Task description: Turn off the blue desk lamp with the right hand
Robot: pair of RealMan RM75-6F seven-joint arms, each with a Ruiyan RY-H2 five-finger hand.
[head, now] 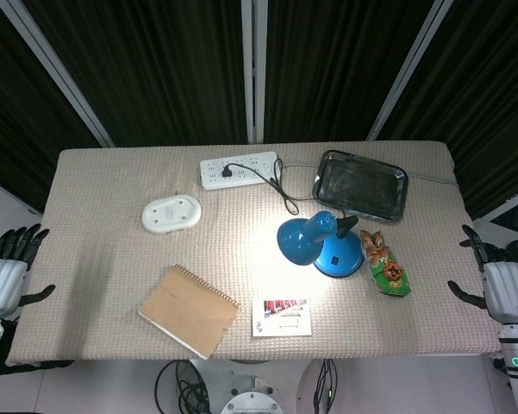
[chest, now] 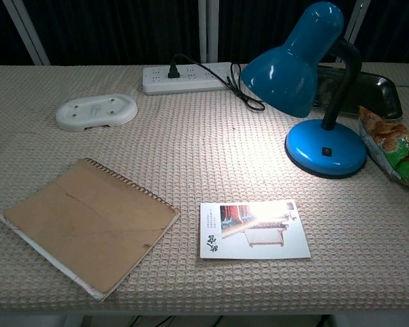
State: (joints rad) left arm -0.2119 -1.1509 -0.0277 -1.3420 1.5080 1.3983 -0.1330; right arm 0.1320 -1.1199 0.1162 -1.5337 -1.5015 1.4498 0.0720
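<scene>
The blue desk lamp [head: 321, 243] stands right of the table's middle, lit, casting a bright patch on the cloth. In the chest view the lamp [chest: 312, 88] shows a small black switch [chest: 326, 152] on its round base. My right hand [head: 498, 280] hangs off the table's right edge, fingers spread, holding nothing, well right of the lamp. My left hand [head: 7, 271] is off the left edge, fingers apart, empty. Neither hand shows in the chest view.
A snack packet [head: 386, 266] lies just right of the lamp base. A dark tray [head: 362, 185] and white power strip [head: 239, 169] sit at the back. A white oval dish [head: 171, 213], a brown notebook [head: 188, 310] and a postcard [head: 282, 316] lie left and front.
</scene>
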